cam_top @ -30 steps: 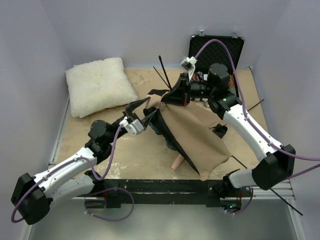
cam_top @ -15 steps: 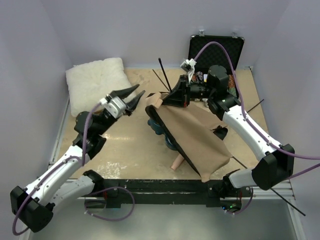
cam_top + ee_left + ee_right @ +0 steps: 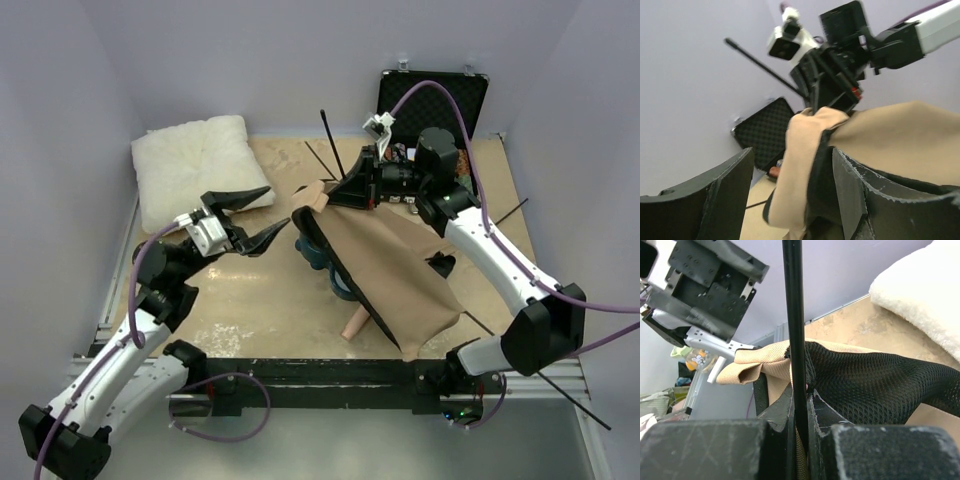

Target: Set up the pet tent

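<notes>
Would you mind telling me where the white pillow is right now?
In the top view the white pillow lies in the table's far left corner, just beyond the open left gripper and left of the pet tent.

The pet tent (image 3: 385, 265) is a tan-brown fabric sheet, not yet spread into a pyramid. It sits as a slanted, half-collapsed slab just right of the tabletop's (image 3: 250, 300) centre. Its bunched high end points to 11 o'clock and its low corner trails toward 5 o'clock. Black trim runs along the 9 o'clock edge, and black mesh lining (image 3: 875, 385) hangs beneath the fabric. A thin dark pole (image 3: 332, 145) rises from the raised end toward 12 o'clock, clamped in the right gripper (image 3: 348, 190).
</notes>
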Action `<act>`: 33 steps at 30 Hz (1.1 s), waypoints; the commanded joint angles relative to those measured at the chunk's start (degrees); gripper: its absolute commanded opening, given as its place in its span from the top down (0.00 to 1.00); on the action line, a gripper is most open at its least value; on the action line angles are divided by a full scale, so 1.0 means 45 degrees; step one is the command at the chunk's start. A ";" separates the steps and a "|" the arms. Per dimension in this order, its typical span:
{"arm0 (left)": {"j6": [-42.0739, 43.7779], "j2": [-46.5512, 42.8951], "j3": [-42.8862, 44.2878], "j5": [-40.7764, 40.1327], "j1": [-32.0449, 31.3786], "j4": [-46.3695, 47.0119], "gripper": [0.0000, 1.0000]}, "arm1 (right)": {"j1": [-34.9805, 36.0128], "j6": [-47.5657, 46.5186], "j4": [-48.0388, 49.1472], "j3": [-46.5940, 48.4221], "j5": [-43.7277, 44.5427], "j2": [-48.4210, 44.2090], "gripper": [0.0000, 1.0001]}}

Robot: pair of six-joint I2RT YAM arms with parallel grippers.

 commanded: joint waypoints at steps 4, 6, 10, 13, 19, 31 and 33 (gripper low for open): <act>0.2074 0.0398 0.0061 0.0245 -0.2450 0.0528 0.27 | -0.0110 0.0958 0.0012 0.0504 0.0422 0.0024 1.00; 0.2272 0.0748 0.0158 -0.0519 -0.2882 0.0762 0.27 | -0.0130 0.0900 -0.0027 0.0542 0.0403 -0.0073 1.00; 0.2993 0.1511 0.0431 -0.1439 -0.2923 0.1367 0.27 | -0.0110 0.0685 -0.0222 0.0445 0.0364 -0.0210 1.00; 0.3346 0.1823 0.0451 -0.1635 -0.2942 0.2011 0.30 | -0.0130 0.0665 -0.0203 0.0289 0.0363 -0.0327 1.00; 0.4732 0.2273 0.0530 -0.2123 -0.3079 0.2032 0.46 | -0.0130 0.0782 -0.0047 0.0191 0.0285 -0.0405 1.00; 0.0444 0.2059 0.1799 -0.0098 -0.1325 0.0315 1.00 | -0.0130 -0.1417 -0.0806 0.0268 0.0265 -0.1010 0.91; -0.1273 0.2117 0.1818 0.1715 -0.0505 0.0197 1.00 | -0.0150 -0.2668 -0.1741 0.0794 0.0558 -0.1089 0.61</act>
